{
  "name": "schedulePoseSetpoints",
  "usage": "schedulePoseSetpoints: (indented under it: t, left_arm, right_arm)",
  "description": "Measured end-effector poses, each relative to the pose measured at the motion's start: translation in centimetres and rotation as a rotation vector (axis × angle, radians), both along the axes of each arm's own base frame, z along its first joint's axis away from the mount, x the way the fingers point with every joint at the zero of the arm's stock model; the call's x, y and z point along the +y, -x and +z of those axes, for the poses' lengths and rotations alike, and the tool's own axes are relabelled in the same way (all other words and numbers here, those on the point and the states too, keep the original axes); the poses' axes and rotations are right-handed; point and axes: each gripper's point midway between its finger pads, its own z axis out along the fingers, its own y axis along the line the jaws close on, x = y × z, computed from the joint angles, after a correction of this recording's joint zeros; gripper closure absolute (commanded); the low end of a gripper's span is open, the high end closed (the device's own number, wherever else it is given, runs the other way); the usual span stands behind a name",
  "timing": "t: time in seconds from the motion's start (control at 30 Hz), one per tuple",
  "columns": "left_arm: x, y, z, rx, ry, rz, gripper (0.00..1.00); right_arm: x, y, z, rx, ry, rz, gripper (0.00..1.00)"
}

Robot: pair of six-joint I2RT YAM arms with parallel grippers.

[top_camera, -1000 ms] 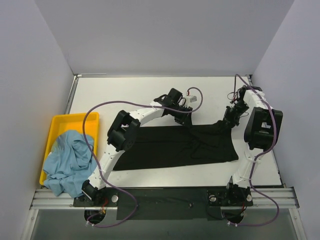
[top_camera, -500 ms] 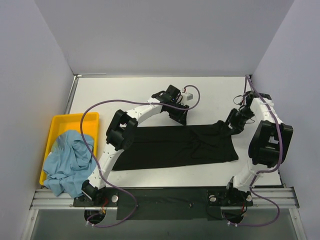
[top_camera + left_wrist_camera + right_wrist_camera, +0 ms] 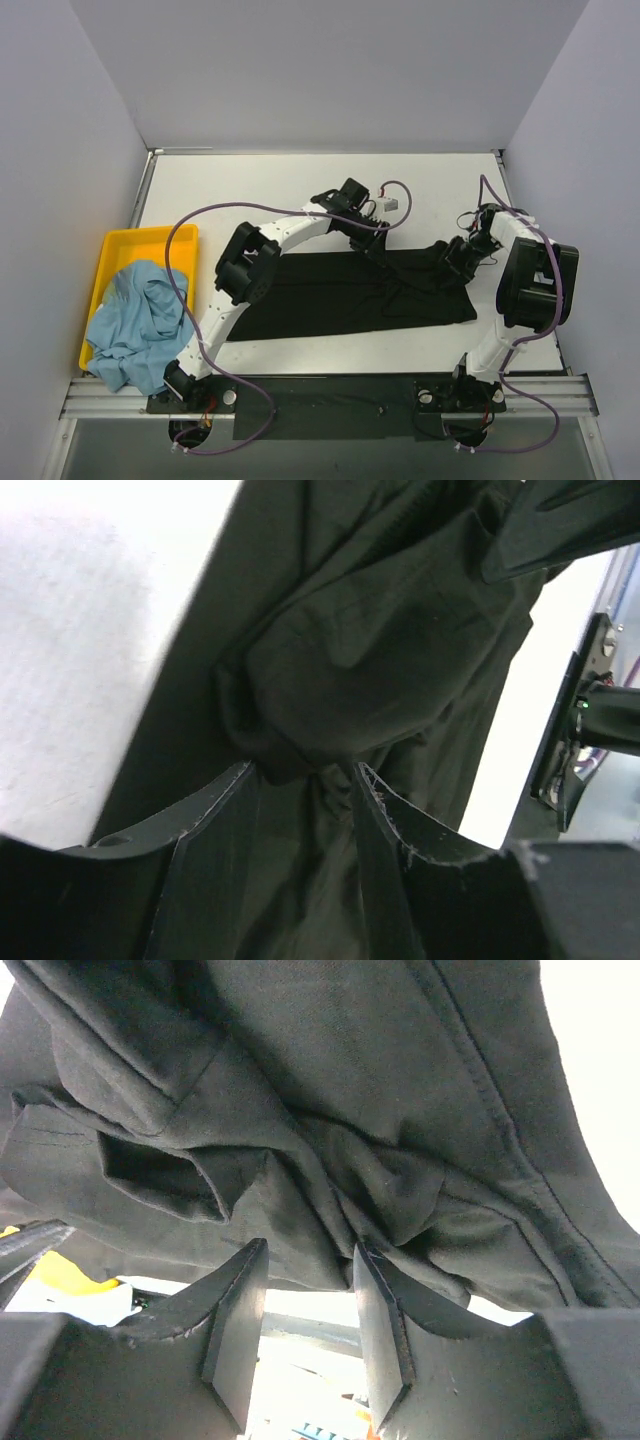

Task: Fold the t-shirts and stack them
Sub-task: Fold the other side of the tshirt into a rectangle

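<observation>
Left gripper [image 3: 302, 772] sits parted at a bunch of the black t-shirt [image 3: 330, 295]. Right gripper [image 3: 308, 1248] gapes at the cloth, holding nothing.

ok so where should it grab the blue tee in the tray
Pinch a raised fold of the light blue t-shirt where it spills over the near rim of the yellow tray, from above: it lies crumpled, so ridges stand up.
</observation>
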Motion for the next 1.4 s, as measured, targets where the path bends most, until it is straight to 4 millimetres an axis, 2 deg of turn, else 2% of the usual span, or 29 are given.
schedulePoseSetpoints:
  t: [0.13,0.2,0.23,0.27,0.3,0.4,0.47,0.5,0.63,0.77,0.93,1.13,1.33,1.4]
  left_arm:
    - [-0.6,1.2,0.0,0.028,0.022,-0.032,0.48]
    - [-0.9,1.5,0.2,0.027,0.034,-0.042,0.48]
    - [-1.0,1.5,0.3,0.025,0.038,-0.044,0.52]
    - [-1.2,1.5,0.3,0.022,0.043,-0.044,0.56]
    - [-1.3,1.5,0.4,0.024,0.044,-0.041,0.65]
    - [-1.5,1.5,0.5,0.028,0.048,-0.033,0.81]
    - [-1.5,1.4,0.5,0.025,0.051,-0.029,0.97]
    - [-1.6,1.3,0.6,0.025,0.052,-0.028,1.00]
    - [-1.6,1.3,0.6,0.021,0.056,-0.030,1.00]
    - [-1.7,1.5,0.7,0.025,0.063,-0.040,1.00]
    - [-1.6,1.7,0.8,0.025,0.067,-0.054,1.00]
    - [-1.4,2.3,0.5,0.026,0.054,-0.080,1.00]
    - [-0.8,3.5,-0.4,0.031,-0.001,-0.111,1.00]
    - [-0.7,3.8,-0.8,0.017,-0.028,-0.132,0.99]
  right_arm:
    - [0.1,0.2,-0.4,0.002,-0.003,0.000,0.66]
    - [0.1,0.5,-0.6,0.011,-0.005,0.000,0.76]
    - [0.2,0.6,-0.8,0.016,-0.006,0.002,0.88]
    - [0.2,0.7,-0.9,0.020,-0.006,0.003,0.93]
    - [0.2,0.8,-1.1,0.026,-0.008,0.004,0.99]
    - [0.2,1.1,-1.4,0.038,-0.009,0.008,1.00]
    - [0.2,1.3,-1.5,0.042,-0.007,0.008,1.00]
    - [0.2,1.3,-1.5,0.043,-0.006,0.007,1.00]
    - [0.1,1.4,-1.2,0.034,-0.001,0.011,1.00]
    - [0.2,1.7,0.4,-0.004,0.007,0.014,1.00]
    - [0.5,3.3,1.9,-0.030,0.011,0.023,1.00]
    - [1.0,6.2,1.1,0.052,-0.007,0.035,1.00]
    - [1.0,6.6,0.1,0.106,-0.011,0.042,1.00]
    - [0.8,6.8,-0.3,0.121,-0.002,0.043,0.90]
